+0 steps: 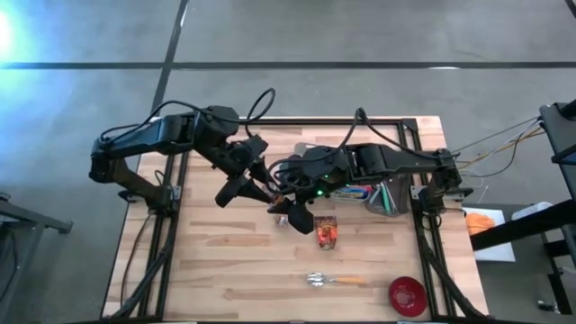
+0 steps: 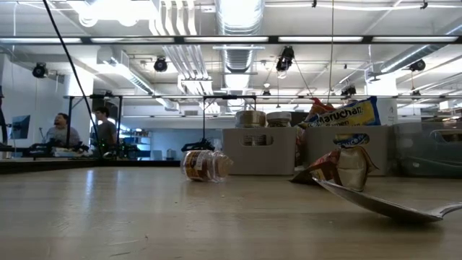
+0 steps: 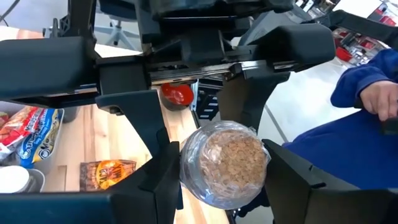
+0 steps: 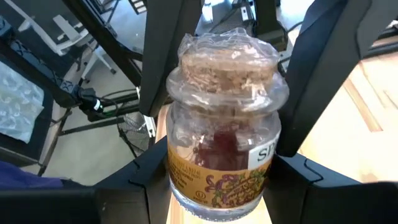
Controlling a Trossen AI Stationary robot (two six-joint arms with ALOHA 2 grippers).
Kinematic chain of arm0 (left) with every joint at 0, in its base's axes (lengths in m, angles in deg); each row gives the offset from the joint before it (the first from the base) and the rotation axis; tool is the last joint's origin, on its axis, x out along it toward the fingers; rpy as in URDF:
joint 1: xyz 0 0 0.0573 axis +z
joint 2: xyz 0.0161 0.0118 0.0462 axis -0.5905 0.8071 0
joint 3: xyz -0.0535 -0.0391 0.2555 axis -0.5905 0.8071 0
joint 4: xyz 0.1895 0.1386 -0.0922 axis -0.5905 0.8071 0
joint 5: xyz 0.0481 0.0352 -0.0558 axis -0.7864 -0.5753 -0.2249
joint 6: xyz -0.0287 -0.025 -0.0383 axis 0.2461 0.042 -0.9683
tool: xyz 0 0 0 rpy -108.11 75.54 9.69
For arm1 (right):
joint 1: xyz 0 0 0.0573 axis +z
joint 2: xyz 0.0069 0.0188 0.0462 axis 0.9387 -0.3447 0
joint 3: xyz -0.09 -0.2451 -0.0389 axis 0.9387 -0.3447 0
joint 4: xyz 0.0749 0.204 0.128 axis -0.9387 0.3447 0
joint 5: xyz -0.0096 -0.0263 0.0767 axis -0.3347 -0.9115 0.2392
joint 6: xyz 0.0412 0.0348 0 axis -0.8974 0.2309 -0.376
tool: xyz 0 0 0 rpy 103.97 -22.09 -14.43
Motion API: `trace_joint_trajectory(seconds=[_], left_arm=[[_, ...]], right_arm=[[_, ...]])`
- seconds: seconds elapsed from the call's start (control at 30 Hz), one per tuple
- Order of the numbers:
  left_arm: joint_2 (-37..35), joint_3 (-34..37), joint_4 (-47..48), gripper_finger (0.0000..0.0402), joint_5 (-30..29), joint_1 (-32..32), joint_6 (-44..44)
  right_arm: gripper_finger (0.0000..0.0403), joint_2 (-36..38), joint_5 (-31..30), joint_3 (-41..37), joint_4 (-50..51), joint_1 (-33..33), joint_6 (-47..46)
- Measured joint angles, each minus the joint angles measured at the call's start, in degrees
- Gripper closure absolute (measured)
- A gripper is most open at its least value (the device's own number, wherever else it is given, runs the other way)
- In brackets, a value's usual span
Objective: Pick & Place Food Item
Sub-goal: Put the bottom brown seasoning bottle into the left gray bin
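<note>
Item: jar (image 4: pixel 224 124), clear glass with a cork stopper under plastic wrap and a yellow printed label. We find it at the centre of the high view, where the two arms meet above the wooden surface (image 1: pixel 225 261).

Right gripper (image 1: pixel 290 211): reaches in from the right of the frame. We see it pinching the jar by its glass body, one dark finger on each side.

Left gripper (image 1: pixel 250 193): comes in from the upper left, facing the cork end. Its fingers (image 3: pixel 163 180) flank the jar at the stopper. We cannot tell whether they press on it or stand just off it.

Also on the surface:
- An orange snack packet (image 1: pixel 326 232), just below the grippers in the high view.
- A spoon (image 1: pixel 335 280) with an orange handle, lower centre.
- A red bowl (image 1: pixel 407 295), lower right corner.
- A bin (image 1: pixel 382 196) of packaged food, under the right arm.

In the low view we note a jar lying on its side, centre left. It is not the same one.

Beyond the surface, a person's blue sleeve (image 3: pixel 348 124) fills the right side of the left wrist view.
</note>
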Motion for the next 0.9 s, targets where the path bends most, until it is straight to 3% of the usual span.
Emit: trace_joint_trajectory(seconds=[0.33, 0.6, 0.9], left_arm=[[0.11, 0.17, -0.36, 0.0222, -0.01, -0.50, -0.99], [0.18, -0.09, 0.64, 0.0239, -2.19, -0.17, -3.48], [0.09, -0.04, 1.01, 0.0239, -4.23, 1.28, -4.33]], right_arm=[[0.0214, -0.02, -0.13, 0.00, 0.33, -0.19, 0.54], [0.0139, 0.07, -0.61, 0.09, -0.65, -0.62, 1.49], [0.0121, 1.70, -3.29, 0.17, 0.67, -1.18, 1.04]])
